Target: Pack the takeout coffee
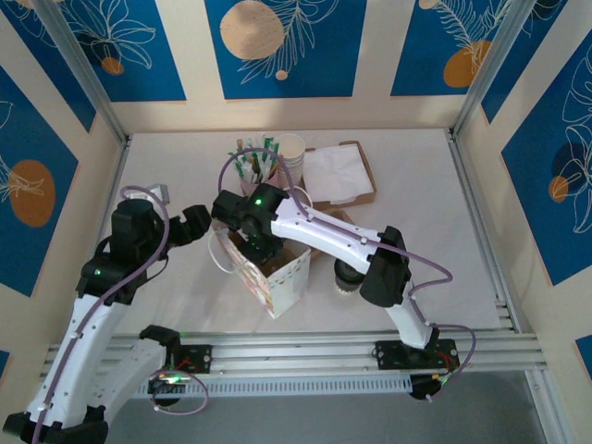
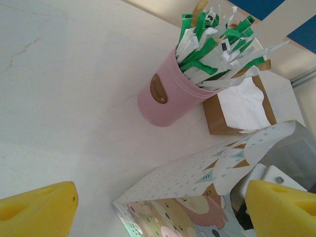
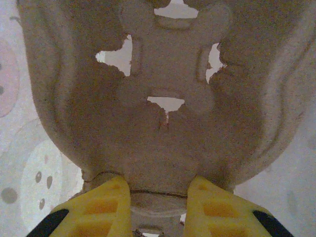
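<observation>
The takeout coffee (image 1: 350, 277), a pale cup under a black lid, stands on the table right of the bag, partly hidden by my right arm. The patterned paper bag (image 1: 282, 277) (image 2: 197, 168) stands open at the table's front centre. My right gripper (image 1: 254, 242) (image 3: 159, 190) reaches into the bag's mouth, shut on the rim of a grey-brown pulp cup carrier (image 3: 163, 74). My left gripper (image 1: 199, 222) (image 2: 160, 197) stands open at the bag's left side, its yellow fingers (image 2: 44, 207) wide apart with nothing between them.
A pink cup of green and white sachets (image 1: 254, 171) (image 2: 165, 96) stands behind the bag. A stack of white cups (image 1: 290, 148) and a brown napkin box (image 1: 338, 174) (image 2: 242, 106) sit at the back. Walls enclose the table.
</observation>
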You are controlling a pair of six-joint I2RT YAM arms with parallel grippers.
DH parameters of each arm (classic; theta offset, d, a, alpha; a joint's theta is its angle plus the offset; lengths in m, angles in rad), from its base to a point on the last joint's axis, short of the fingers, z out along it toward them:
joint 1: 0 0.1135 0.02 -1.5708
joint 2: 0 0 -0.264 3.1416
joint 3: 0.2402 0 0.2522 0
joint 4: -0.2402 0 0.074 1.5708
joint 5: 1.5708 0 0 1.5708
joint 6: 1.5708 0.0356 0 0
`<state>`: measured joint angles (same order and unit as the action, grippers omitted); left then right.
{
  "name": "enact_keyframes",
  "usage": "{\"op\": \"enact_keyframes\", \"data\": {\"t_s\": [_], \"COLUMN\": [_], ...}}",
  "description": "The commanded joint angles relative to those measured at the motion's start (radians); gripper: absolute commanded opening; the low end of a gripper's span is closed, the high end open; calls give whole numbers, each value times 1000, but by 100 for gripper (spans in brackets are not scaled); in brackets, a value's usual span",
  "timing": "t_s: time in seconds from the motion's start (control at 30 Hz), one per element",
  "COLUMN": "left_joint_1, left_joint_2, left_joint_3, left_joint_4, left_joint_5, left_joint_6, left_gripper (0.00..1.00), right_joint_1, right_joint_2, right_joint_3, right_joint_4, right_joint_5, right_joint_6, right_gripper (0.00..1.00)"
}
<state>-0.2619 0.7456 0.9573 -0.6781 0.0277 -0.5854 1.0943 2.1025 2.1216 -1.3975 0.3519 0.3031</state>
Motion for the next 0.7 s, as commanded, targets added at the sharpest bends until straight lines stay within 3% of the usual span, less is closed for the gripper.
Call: {"op": "enact_keyframes", "data": {"t_s": [0.0, 0.67], "left_joint_1": [10, 10], "left_joint_2": [-18, -50], "left_joint_3": [-15, -39], "left_joint_4": [-10, -5], "left_joint_5": [-6, 0], "left_joint_6": [-26, -54], "left_gripper": [88, 87], "right_joint_1": [-8, -20], "right_joint_2": [33, 58], "right_joint_3": [-31, -167], "right_joint_4": [27, 125], "right_joint_5": [-55, -64], "right_joint_6": [-4, 38], "right_gripper": [18, 20]}}
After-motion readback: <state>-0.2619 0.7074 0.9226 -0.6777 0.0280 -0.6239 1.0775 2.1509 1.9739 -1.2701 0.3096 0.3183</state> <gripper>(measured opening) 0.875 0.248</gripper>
